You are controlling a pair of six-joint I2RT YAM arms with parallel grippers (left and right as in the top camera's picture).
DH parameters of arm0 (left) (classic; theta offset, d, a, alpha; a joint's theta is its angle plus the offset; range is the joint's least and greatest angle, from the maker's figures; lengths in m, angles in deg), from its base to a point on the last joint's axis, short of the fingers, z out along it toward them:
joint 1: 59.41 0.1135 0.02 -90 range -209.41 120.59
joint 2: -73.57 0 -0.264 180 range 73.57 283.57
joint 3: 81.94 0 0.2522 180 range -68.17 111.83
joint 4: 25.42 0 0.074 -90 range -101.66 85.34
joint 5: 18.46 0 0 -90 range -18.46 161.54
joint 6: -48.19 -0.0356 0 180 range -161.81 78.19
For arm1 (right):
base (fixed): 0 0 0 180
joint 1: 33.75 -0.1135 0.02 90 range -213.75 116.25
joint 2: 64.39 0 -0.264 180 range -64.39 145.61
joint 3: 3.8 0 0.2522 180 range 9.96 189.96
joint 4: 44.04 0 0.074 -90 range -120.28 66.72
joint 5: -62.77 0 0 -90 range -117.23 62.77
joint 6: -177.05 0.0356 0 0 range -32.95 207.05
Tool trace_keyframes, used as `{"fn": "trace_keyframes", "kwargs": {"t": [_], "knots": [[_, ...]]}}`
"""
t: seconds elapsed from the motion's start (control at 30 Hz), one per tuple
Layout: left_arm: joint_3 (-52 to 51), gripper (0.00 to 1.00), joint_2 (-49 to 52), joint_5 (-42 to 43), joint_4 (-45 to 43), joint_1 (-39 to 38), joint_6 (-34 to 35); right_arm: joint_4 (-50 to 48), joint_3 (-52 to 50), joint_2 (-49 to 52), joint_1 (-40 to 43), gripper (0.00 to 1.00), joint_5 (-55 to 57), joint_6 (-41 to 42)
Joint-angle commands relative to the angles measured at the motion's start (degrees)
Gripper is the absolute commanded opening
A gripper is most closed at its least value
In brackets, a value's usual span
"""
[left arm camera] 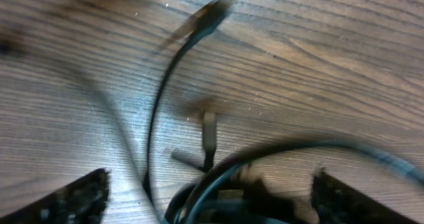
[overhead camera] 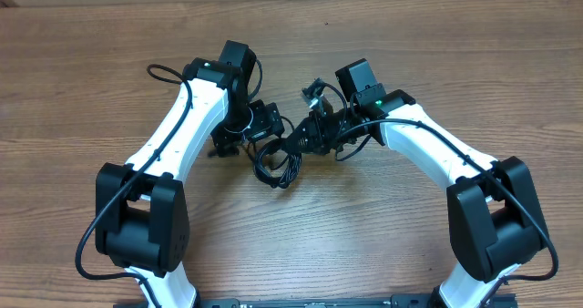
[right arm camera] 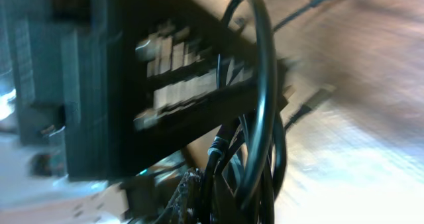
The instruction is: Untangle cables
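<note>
The cables (overhead camera: 278, 169) hang as a black tangle over the wooden table, between my two grippers. My left gripper (overhead camera: 264, 128) is just left of it. In the left wrist view its fingers (left arm camera: 213, 176) are spread wide, with blurred cable loops between them; one cord (left arm camera: 156, 118) runs away to a plug (left arm camera: 212, 13). My right gripper (overhead camera: 306, 139) is at the tangle's upper right. In the blurred right wrist view a bunch of cables (right arm camera: 262, 105) rises from its fingers (right arm camera: 218, 197), which look shut on it.
The wooden table (overhead camera: 109, 53) stretches all round. The left gripper's black body (right arm camera: 132, 85) fills the left of the right wrist view, very close. A plug (right arm camera: 315, 98) sticks out over the wood to the right.
</note>
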Motion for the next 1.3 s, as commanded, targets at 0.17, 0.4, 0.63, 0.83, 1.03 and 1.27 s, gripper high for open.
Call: {"fn": "trace_keyframes", "kwargs": {"t": [0.17, 0.4, 0.63, 0.83, 1.03, 1.27], "knots": [[-0.20, 0.29, -0.13, -3.21, -4.13, -0.59, -0.63, -0.11, -0.02, -1.51, 1.29, 0.04, -13.53, -2.34], [-0.20, 0.05, 0.44, -6.71, -4.15, -0.59, -0.61, -1.20, -0.02, -1.51, 7.41, 0.04, -18.97, -3.17], [-0.20, 0.05, 0.44, -6.84, -4.98, -0.59, 0.76, 1.99, -0.02, -1.51, 11.85, 0.06, -0.85, -1.95], [-0.20, 0.28, 0.44, -6.75, -5.03, -0.59, 1.99, 9.51, -0.02, -1.51, 11.41, 0.65, 21.55, 0.79], [-0.20, 0.47, 0.44, -6.19, -5.01, -0.83, 2.16, 12.66, -0.02, -1.51, 11.41, 0.75, 31.21, -0.02], [-0.20, 0.62, 0.44, -6.21, -5.05, -2.43, 2.19, 17.31, 2.62, -1.73, 13.07, 0.79, 37.03, -5.20]]}}
